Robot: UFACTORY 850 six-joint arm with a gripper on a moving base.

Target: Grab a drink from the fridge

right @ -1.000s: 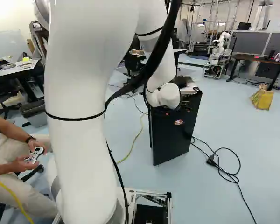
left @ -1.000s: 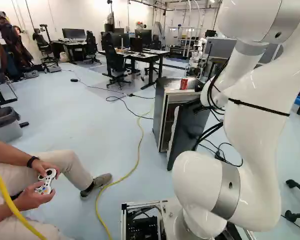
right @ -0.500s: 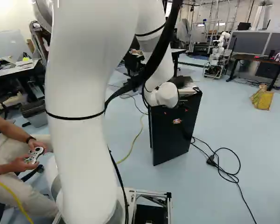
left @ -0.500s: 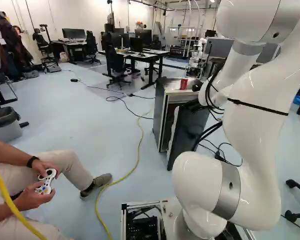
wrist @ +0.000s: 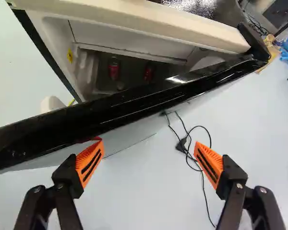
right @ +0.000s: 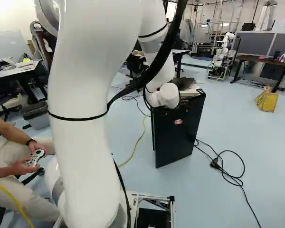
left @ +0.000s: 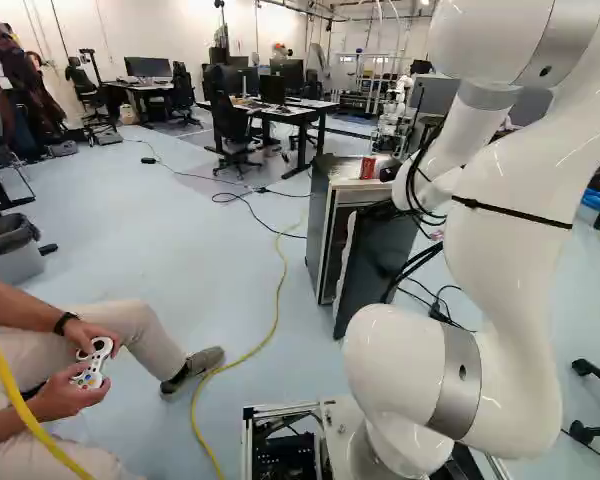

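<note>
In the right base view my gripper (right: 177, 121) is a small orange-red patch against the black fridge door (right: 173, 142), its body hard to tell from that dark face. The gripper (wrist: 149, 160) stands open in the wrist view, nothing between its orange pads. Ahead of it runs the door's black top edge (wrist: 134, 103); one pad is close to this edge. Beyond that edge the fridge (wrist: 134, 34) is open, with two red drinks (wrist: 114, 68) (wrist: 148, 72) inside. A red can (left: 367, 167) stands on top of the fridge in the left base view.
A black cable (right: 223, 164) lies on the floor right of the fridge. A yellow cable (left: 275, 310) runs left of it. A seated person (left: 70, 380) with a controller is close to the base at the left. Another robot (right: 223, 50) stands far behind.
The arm's wrist has moved a little to the left in the right base view, and the orange-red patch has shifted with it. The base and the red can have stayed put.
</note>
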